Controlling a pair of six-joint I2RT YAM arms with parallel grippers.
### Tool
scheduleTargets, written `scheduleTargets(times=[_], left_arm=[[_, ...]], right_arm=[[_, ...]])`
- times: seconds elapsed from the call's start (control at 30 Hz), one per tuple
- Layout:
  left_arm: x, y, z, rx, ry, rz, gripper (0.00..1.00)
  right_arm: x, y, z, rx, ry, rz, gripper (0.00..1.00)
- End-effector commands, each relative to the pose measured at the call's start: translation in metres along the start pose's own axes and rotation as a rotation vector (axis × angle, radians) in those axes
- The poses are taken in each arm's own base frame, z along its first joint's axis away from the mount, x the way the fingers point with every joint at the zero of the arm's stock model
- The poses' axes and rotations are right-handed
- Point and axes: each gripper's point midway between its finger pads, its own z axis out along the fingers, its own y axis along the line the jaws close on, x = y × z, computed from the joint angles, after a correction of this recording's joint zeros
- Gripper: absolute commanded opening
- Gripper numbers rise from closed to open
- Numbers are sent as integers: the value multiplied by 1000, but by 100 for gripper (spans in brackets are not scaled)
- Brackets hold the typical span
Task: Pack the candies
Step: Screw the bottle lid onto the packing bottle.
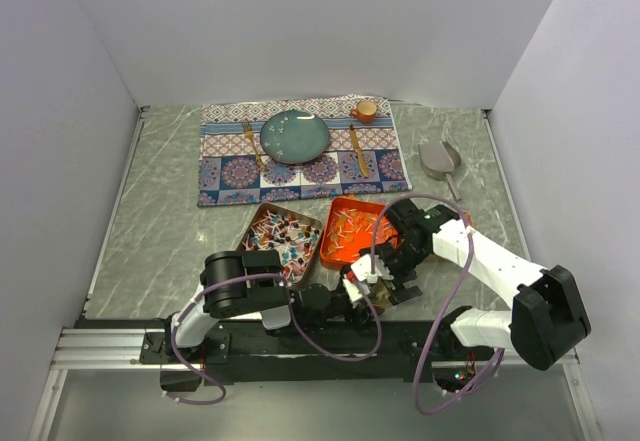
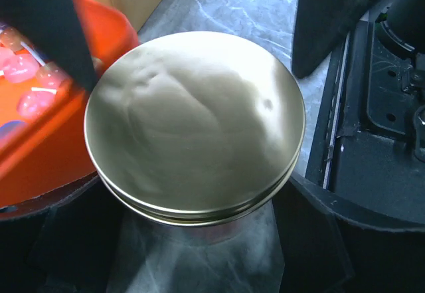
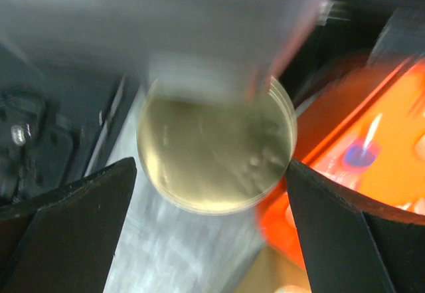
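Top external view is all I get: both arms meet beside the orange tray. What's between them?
Observer: A round metal tin, lid apparently on, fills the left wrist view.
Operator: Is anything gripping it?
Observer: The left pincer has its fingers flanking the tin's near edge; contact I cannot tell.
Operator: And the other arm?
Observer: The right pincer, in its blurred view, stands wide with the tin between its fingers.
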Motion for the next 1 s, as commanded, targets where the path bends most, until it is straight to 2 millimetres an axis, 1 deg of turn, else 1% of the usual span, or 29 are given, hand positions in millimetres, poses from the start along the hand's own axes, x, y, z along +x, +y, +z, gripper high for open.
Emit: scheduleTargets(times=[0.0,0.07,0.1,0.17,0.2,0.3,0.43,0.53,0.57,0.6,0.63,0.67,0.7,0.8,0.87,0.9,0.97], left_arm=[[102,27,-39,-118,359,-31,1],[101,28,-38,-120,357,-31,1],[102,28,-39,-122,358,-29,1],[100,29,-38,-123,354,-28,1],[99,29,-38,-121,349,-26,1],[98,28,-38,-114,347,-26,1],[96,25,-38,-96,340,-28,1],[96,22,-38,-79,341,-28,1],[95,20,-38,-71,339,-26,1],[94,16,-38,-42,336,-17,1],[94,12,-39,-25,335,-10,1],[92,10,-38,-12,327,-5,1],[92,9,-39,-7,326,-1,1],[88,7,-38,-1,312,23,1],[88,6,-39,3,309,38,1],[87,5,-39,5,306,42,1],[87,4,-39,10,304,59,1]], right_arm=[[40,45,-15,-138,195,161,100],[44,48,-19,-155,223,178,100],[47,53,-23,-169,240,205,100],[49,52,-29,-150,246,227,100],[51,55,-33,-154,250,233,100],[49,53,-41,-121,250,240,100],[33,35,-51,-17,185,211,100],[19,8,-57,96,126,145,100],[9,-1,-58,126,75,116,100],[3,-13,-58,162,45,62,100],[-2,-19,-58,181,24,28,100],[-8,-21,-53,178,1,-9,100],[-9,-30,-49,185,3,-66,100],[-11,-34,-34,133,-4,-141,100],[-14,-36,-29,95,-17,-165,100],[-16,-33,-21,46,-28,-174,100],[-20,-36,-20,15,-36,-198,100]])
